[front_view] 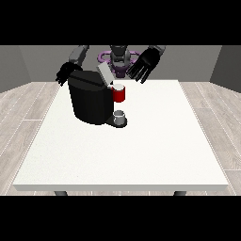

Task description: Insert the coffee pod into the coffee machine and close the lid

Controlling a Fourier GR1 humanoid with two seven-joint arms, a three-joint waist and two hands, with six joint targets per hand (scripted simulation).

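A black coffee machine (89,101) stands on the white table (122,150), left of centre. Its grey lid (105,73) is tilted up and open. The machine's red front part (119,94) shows a pale round top (118,86) that may be the coffee pod. A small grey cup (120,116) sits on the machine's base below it. The hand at the view's right (143,63) hovers above and right of the lid with fingers spread, holding nothing. The hand at the view's left (66,74) hangs behind the machine's left top corner and is partly hidden.
Wood-look floor surrounds the table. The robot's torso (120,56) stands behind the far edge. Bare table surface stretches in front of and right of the machine.
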